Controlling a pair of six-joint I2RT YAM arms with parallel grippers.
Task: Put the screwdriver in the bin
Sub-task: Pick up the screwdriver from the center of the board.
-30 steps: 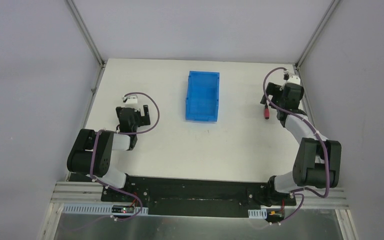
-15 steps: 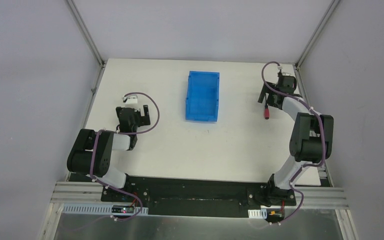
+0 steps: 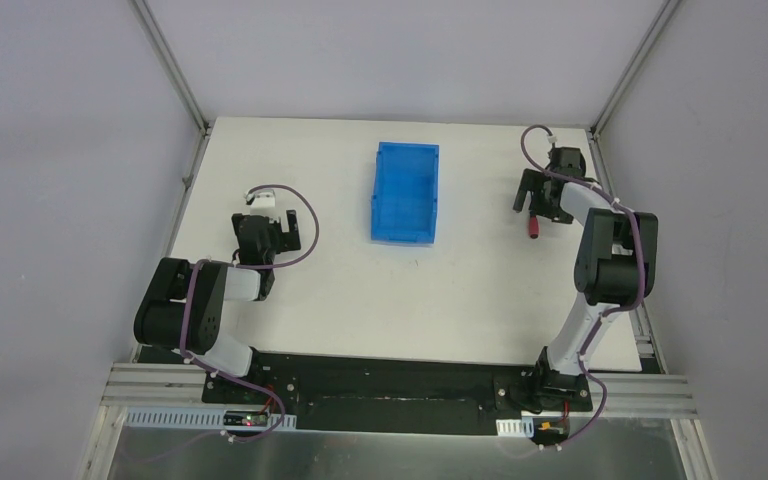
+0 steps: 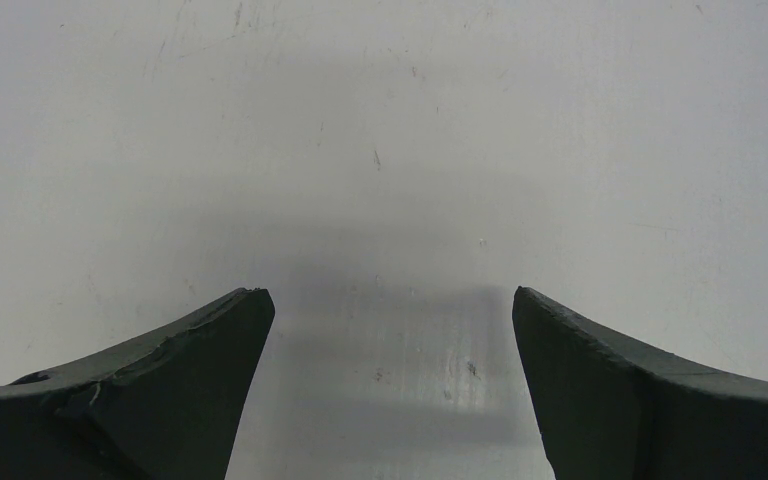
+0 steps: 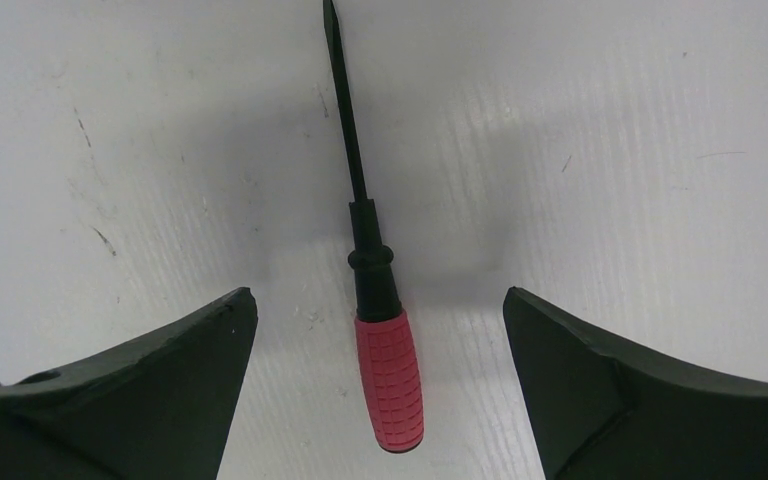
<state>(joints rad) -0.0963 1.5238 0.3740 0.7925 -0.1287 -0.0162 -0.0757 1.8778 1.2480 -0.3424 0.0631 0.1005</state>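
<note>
Red-handled screwdriver (image 5: 390, 385) lies between the right gripper (image 5: 380, 292) jaws, shaft hidden overhead.

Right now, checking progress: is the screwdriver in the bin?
Out: the screwdriver lies on the table beneath the open right gripper, away from the bin.

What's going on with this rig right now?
The right end effector hangs open over the screwdriver, one finger on either side of the red handle, not gripping it yet. The screwdriver lies flat on the table near the right edge, well apart from the blue bin, which holds nothing. The left end effector is open over the table, handling nothing.
</note>
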